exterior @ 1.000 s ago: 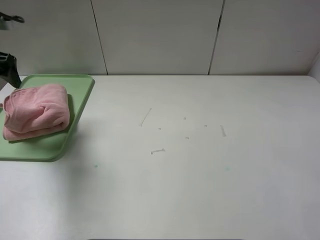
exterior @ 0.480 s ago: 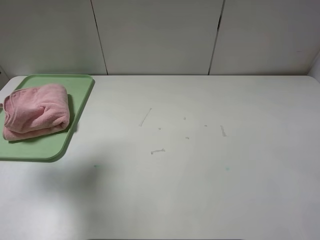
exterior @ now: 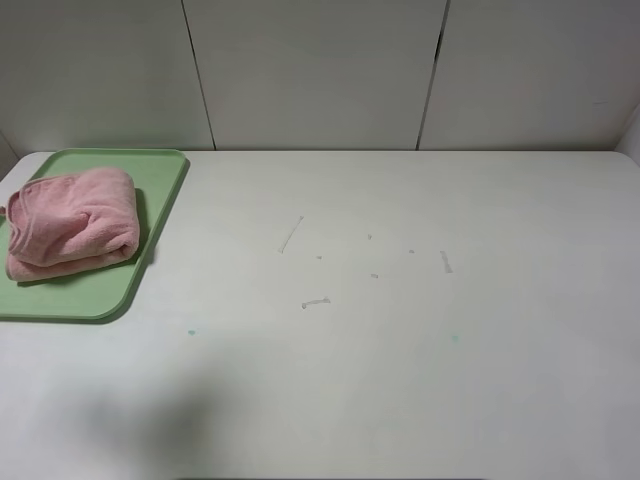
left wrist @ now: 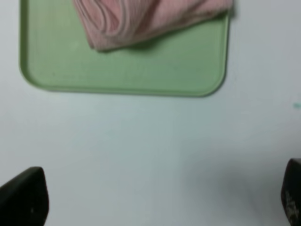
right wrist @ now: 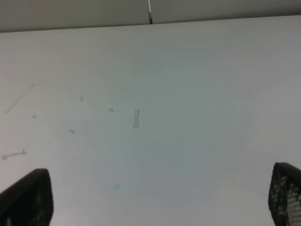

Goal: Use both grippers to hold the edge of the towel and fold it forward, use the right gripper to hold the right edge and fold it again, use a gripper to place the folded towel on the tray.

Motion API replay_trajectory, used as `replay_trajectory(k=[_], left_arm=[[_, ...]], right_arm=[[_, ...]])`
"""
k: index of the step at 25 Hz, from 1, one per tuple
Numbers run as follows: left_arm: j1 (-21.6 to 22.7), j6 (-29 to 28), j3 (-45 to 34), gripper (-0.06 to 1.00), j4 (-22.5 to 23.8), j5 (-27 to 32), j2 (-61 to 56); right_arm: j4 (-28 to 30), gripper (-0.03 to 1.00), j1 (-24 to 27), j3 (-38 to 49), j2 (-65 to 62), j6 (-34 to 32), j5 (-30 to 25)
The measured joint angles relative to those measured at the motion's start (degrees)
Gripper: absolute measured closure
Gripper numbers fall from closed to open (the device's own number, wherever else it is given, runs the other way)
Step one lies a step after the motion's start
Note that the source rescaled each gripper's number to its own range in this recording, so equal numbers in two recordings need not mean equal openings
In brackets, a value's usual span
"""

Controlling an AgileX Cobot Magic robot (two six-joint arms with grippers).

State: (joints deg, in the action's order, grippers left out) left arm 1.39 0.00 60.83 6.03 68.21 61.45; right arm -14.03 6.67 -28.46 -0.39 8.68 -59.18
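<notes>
Both hands, left hand (left wrist: pixel 155 197) and right hand (right wrist: pixel 160 197), gape wide, holding nothing.

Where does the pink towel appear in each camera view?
Exterior high: the towel lies folded at far left.
Left wrist: the towel is at the upper edge, partly cut off.
Right wrist: not in it.
Shared landmark: the green tray beneath it.
</notes>
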Motion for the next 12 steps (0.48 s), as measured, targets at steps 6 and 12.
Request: replay_trajectory(k=[6, 12], left_arm=[[0.0, -1.7, -9.3, -0.05, 0.0, 0.0, -10.9], [0.0, -2.5, -16.4, -0.05, 0.0, 0.0, -23.0]], right_arm=[[0.0, -0.03, 0.0, 0.0, 0.0, 0.0, 0.0], [0.0, -0.03, 0.0, 0.0, 0.0, 0.0, 0.0]])
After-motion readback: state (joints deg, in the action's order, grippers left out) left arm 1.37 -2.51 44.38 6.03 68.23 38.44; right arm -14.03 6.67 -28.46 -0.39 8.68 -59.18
